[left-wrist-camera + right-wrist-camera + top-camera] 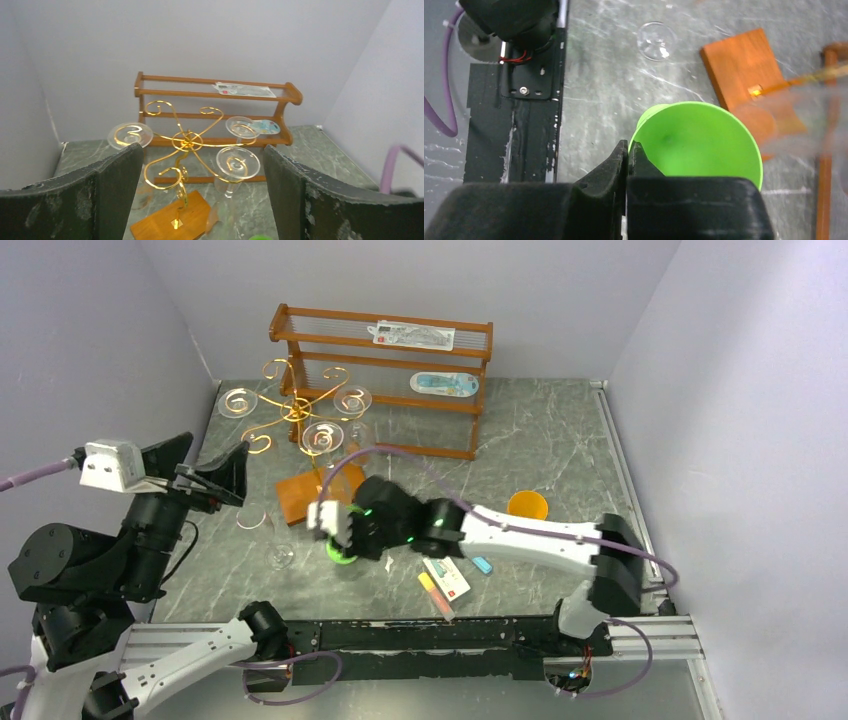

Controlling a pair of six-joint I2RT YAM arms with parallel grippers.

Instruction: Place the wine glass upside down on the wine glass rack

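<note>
While the right gripper (628, 149) has its jaws pinched on the rim of a green cup (704, 140), the left gripper (213, 465) hangs raised with its jaws spread wide, gripping nothing. The wine glass (282, 557) sits on the worktop (540, 440) near the wooden base (318, 495) of the wine glass rack (297, 408), touched by neither gripper. Three hung glasses (322, 437) dangle upside down from the rack's gold spirals.

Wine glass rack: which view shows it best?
Left wrist: the wine glass rack sits centred, curls, post and base visible. Top external shows it small from above; right wrist catches mainly its wooden base.
</note>
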